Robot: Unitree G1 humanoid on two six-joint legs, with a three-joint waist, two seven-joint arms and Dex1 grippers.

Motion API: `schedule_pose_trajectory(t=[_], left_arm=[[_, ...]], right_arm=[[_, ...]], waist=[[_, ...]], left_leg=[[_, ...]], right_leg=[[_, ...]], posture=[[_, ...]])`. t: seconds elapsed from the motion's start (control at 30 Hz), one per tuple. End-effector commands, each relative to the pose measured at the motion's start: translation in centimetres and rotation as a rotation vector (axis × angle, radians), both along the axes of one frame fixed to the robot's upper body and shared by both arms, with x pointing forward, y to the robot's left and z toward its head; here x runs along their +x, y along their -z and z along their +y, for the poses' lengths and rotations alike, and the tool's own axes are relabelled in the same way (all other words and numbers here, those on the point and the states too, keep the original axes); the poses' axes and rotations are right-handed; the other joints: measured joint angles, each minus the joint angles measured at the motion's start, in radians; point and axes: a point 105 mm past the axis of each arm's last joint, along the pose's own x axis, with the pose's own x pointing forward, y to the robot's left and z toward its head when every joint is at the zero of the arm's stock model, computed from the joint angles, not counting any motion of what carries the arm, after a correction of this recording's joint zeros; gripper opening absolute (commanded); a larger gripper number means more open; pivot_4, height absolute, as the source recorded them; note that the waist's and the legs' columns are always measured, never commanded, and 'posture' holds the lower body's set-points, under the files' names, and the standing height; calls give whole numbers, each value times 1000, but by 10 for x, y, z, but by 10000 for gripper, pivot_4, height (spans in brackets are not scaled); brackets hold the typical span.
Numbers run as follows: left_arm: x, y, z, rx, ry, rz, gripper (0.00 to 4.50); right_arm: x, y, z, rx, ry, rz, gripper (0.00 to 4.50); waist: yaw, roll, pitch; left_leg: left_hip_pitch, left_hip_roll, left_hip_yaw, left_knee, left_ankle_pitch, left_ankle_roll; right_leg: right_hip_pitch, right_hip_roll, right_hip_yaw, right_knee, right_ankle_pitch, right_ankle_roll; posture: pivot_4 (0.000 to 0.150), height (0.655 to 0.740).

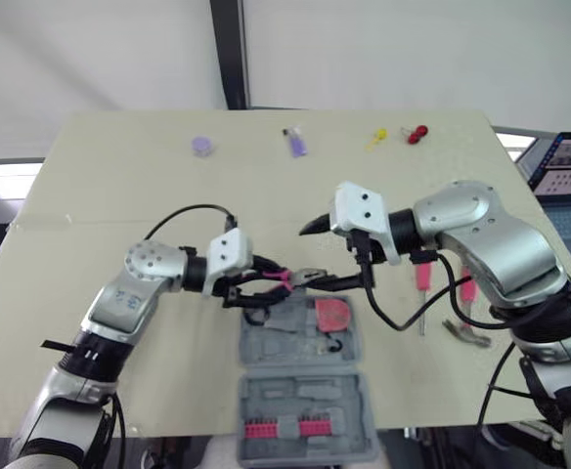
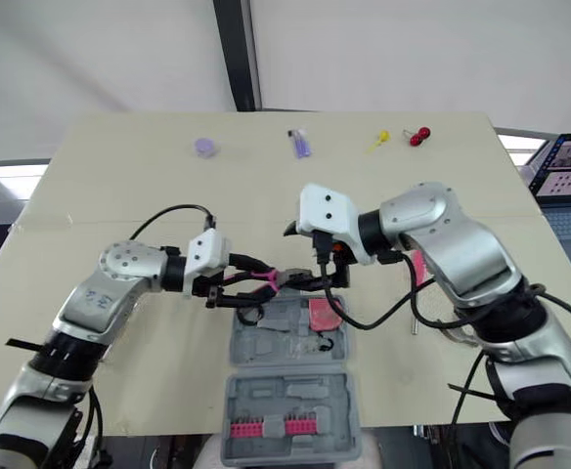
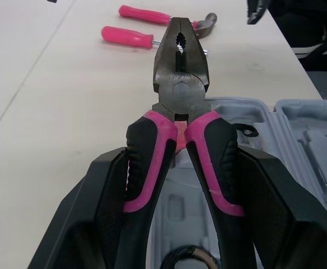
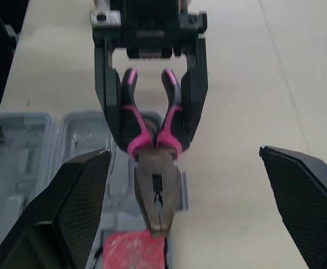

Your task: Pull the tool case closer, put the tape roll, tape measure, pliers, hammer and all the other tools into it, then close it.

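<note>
The left hand (image 3: pixel 180 158) is gripping the pliers (image 3: pixel 180 78) by their pink-and-black handles. Its two black fingers (image 3: pixel 104 202) are pressing in on the outer sides of the handles, closed as far as the handles allow.

The pliers' long axis is running straight out along the line of those fingers. The handles are sitting back inside the hand, and the grey metal head is sticking out well past the fingertips. The nose is pointing directly away from the left hand and towards the right hand (image 4: pixel 183 150), with the tool lying roughly level above the surface (image 1: pixel 119 195). The pliers' own jaws are showing only a narrow slit between them.

The right hand is facing the left one, with its fingers (image 4: pixel 76 196) standing wide apart and holding nothing. The nose of the pliers is reaching into the gap between them without touching either finger.

Directly beneath both hands, the open grey tool case (image 1: pixel 256 396) is lying flat on the surface. A red tool (image 1: pixel 331 314) is sitting in the half just under the pliers' nose.

Beyond the pliers' tip, on the far side of the right hand, the hammer (image 3: pixel 200 25) and a pink-handled screwdriver (image 3: pixel 127 36) are lying side by side on the surface, outside the case.
</note>
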Motion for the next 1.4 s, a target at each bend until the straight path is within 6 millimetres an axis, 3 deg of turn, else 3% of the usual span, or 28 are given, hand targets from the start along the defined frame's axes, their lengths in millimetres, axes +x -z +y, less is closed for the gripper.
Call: schedule_pose_trajectory(t=[0.03, 0.27, 0.47, 0.97, 1.4], left_arm=[[-6, -11, -8, -17, 60, -36, 24185], [-7, -14, -14, -45, 67, -21, 24185], [-10, -14, -18, -57, 75, -14, 24185], [-9, 7, -8, 37, 43, 15, 24185], [-6, 6, -12, 22, 40, 17, 24185]], right_arm=[[-11, -4, 3, -51, -34, -18, 45000], [-8, 39, 9, -132, -5, 21, 45000], [-5, 57, 4, -139, 8, 20, 45000], [-4, 41, 0, -133, -10, -18, 45000], [-7, 37, 10, -106, -15, -2, 45000]], waist=[[-2, 0, 0], [2, 0, 0], [4, 0, 0], [3, 0, 0], [3, 0, 0]], left_leg=[[0, 0, 0, 0, 0, 0], [0, 0, 0, 1, 0, 0], [-1, 0, 0, 1, 0, 0], [-1, 0, 0, 2, 0, 0], [-1, 0, 0, 2, 0, 0]], right_leg=[[-1, 0, 0, 0, 0, 0], [0, 0, 0, 1, 0, 0], [-1, -1, 0, 1, 0, 0], [-1, -1, 0, 1, 0, 0], [-1, -1, 0, 2, 0, 0]], posture=[[1500, 7400], [1500, 7400], [1500, 7400], [1500, 7400], [1500, 7400]])
